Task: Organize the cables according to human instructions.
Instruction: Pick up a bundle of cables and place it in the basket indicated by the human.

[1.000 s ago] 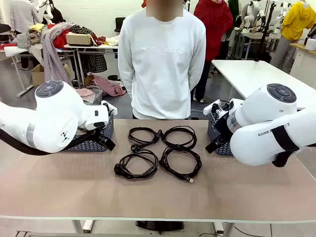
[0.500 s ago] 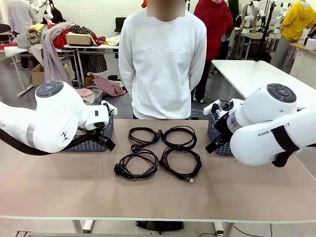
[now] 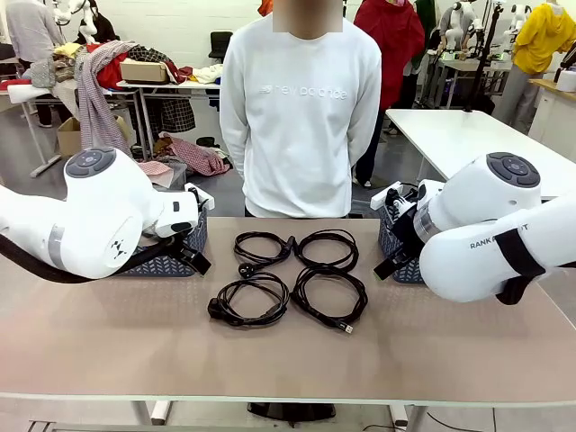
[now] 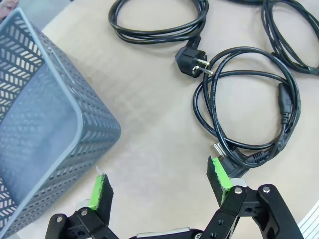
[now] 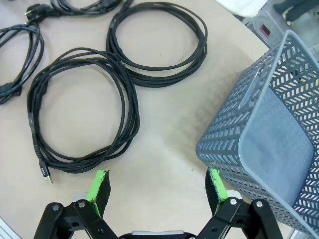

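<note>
Four black coiled cables lie in a square at the table's middle: far left [image 3: 261, 238], far right [image 3: 328, 234], near left [image 3: 216, 309] and near right [image 3: 329, 273]. My left gripper [image 4: 159, 186] hovers open over bare tabletop, between a grey basket [image 4: 45, 124] and a plugged cable [image 4: 284, 99]; another plug [image 4: 190, 60] lies farther on. My right gripper [image 5: 157, 188] is open too, above the table between a large coil [image 5: 130, 107] and its own basket [image 5: 264, 124], with a second coil [image 5: 202, 37] beyond. Nothing sits between either pair of fingers.
A grey mesh basket stands at each side of the cables, left [image 3: 171, 256] and right [image 3: 393, 247]. A person in a white sweatshirt [image 3: 301, 117] stands at the far edge, hands out of sight. Bare tabletop [image 3: 270, 360] stretches in front of the cables.
The person has swayed slightly to the right. Arms, grippers and cables have not moved.
</note>
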Action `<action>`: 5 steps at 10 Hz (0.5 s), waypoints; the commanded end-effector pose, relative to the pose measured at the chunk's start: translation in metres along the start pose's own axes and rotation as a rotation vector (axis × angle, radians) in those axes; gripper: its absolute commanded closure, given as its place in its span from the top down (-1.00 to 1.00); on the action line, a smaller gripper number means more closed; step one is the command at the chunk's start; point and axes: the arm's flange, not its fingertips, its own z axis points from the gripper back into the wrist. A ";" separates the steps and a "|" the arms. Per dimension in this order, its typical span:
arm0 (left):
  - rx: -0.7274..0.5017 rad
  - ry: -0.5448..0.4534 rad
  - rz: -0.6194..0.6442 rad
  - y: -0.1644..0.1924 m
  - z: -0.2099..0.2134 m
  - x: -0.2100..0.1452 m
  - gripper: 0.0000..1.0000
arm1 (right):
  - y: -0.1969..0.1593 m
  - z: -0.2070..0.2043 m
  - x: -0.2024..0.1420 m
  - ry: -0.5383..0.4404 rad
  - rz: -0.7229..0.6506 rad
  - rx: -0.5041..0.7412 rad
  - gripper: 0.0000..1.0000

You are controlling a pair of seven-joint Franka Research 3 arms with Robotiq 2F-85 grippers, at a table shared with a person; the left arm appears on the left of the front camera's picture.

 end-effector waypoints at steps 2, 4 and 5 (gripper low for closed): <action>0.001 0.000 0.002 0.001 0.000 0.000 1.00 | 0.000 0.000 0.000 0.000 -0.001 0.000 1.00; 0.000 0.000 0.000 0.000 0.000 0.000 1.00 | 0.000 0.000 0.000 0.000 0.000 0.000 1.00; -0.014 -0.017 -0.010 0.006 0.010 0.000 1.00 | -0.005 0.005 0.001 -0.013 0.008 0.047 1.00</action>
